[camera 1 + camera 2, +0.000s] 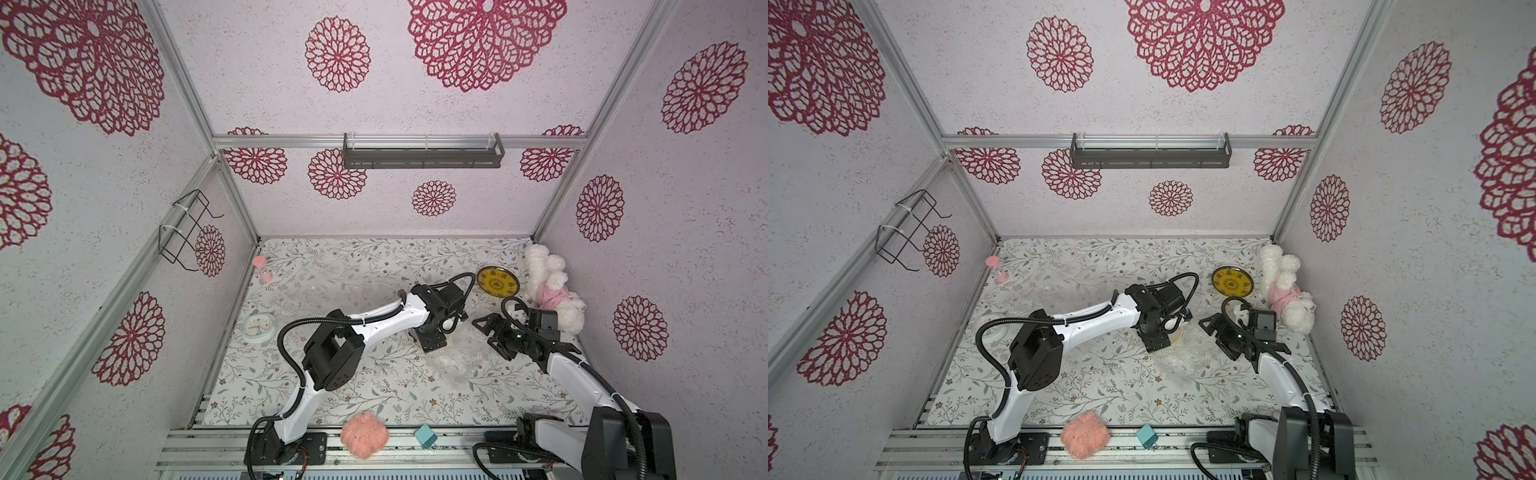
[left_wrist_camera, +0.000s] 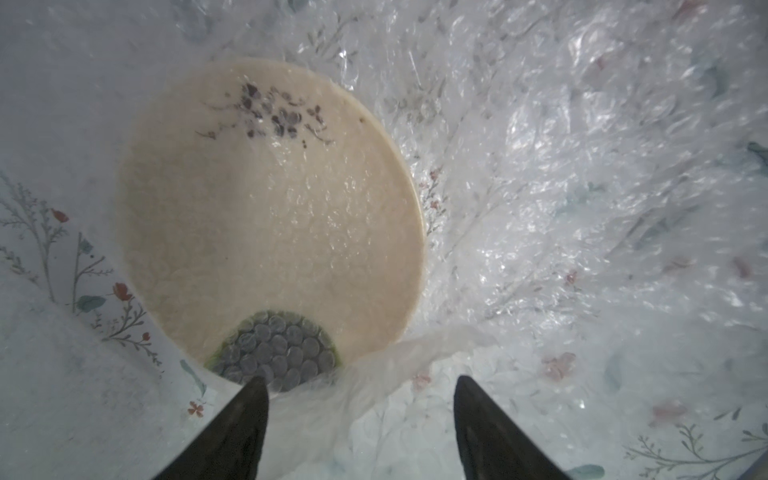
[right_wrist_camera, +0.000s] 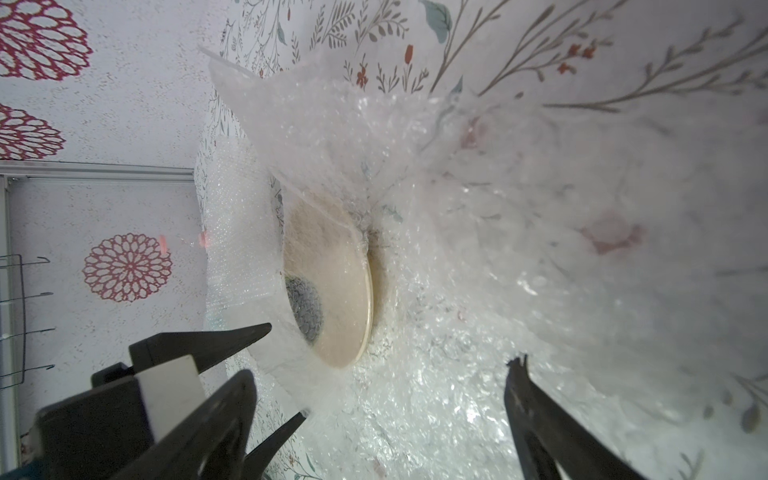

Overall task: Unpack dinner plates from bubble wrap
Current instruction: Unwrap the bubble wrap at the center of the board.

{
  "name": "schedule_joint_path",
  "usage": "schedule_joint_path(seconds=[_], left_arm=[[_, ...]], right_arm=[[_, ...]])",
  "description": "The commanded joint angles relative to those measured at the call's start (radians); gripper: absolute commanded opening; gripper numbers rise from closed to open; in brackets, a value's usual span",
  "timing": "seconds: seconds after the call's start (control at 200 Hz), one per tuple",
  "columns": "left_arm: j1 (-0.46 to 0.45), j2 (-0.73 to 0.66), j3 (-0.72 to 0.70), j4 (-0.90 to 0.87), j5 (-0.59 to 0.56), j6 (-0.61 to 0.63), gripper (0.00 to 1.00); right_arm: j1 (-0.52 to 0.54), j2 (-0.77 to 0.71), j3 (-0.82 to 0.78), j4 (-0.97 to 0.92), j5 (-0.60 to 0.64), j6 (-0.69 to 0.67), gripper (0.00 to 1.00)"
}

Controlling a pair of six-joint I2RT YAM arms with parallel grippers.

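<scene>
Wearing white moulded shells on the long links of the left arm [image 1: 386, 318] at frame centre and the right arm [image 1: 573, 370] at lower right, with boxy black housings at the joints. Trailing black ribbed cable conduit [image 1: 291, 332] in loops alongside, fastened with white ties [image 1: 363, 321]. Showing small dark screw dots on the white shells and round holes in the black elbow block [image 1: 332, 361]. Ending in black, tapering fingers [image 2: 232, 432].

A cream plate [image 2: 270, 216] lies under bubble wrap [image 2: 582, 187]; the tool [image 2: 359, 379] stands spread.

Bright, even light; glare speckles the bubble wrap [image 2: 582, 166].
</scene>
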Motion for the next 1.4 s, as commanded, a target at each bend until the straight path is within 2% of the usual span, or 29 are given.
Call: schedule_joint_path(seconds=[0.0, 0.13, 0.185, 0.26, 0.365, 0.655, 1.161, 1.396], left_arm=[[0.005, 0.022, 0.027, -0.012, -0.007, 0.04, 0.73], [0.01, 0.037, 0.036, -0.023, 0.005, 0.04, 0.69], [0.012, 0.038, 0.037, -0.025, 0.021, 0.042, 0.6], [0.015, 0.038, 0.037, -0.028, 0.031, 0.034, 0.4], [0.02, 0.029, 0.033, -0.027, 0.039, 0.016, 0.2], [0.029, -0.074, -0.028, 0.052, 0.055, -0.042, 0.0], [0.084, -0.221, -0.173, 0.242, 0.072, -0.186, 0.0], [0.097, -0.232, -0.201, 0.277, 0.084, -0.232, 0.0]], right_arm=[[-0.006, -0.02, -0.004, -0.003, -0.01, -0.019, 0.94], [-0.006, -0.023, -0.002, -0.009, -0.006, -0.022, 0.94], [-0.005, -0.024, -0.002, -0.009, -0.005, -0.022, 0.94], [-0.005, -0.023, -0.002, -0.008, -0.005, -0.021, 0.94], [-0.005, -0.023, -0.002, -0.006, -0.004, -0.019, 0.94], [-0.005, -0.038, 0.016, -0.049, 0.034, -0.046, 0.94], [0.02, -0.095, 0.047, -0.091, 0.056, -0.053, 0.93], [0.118, -0.078, 0.065, -0.04, 0.093, -0.009, 0.93]])
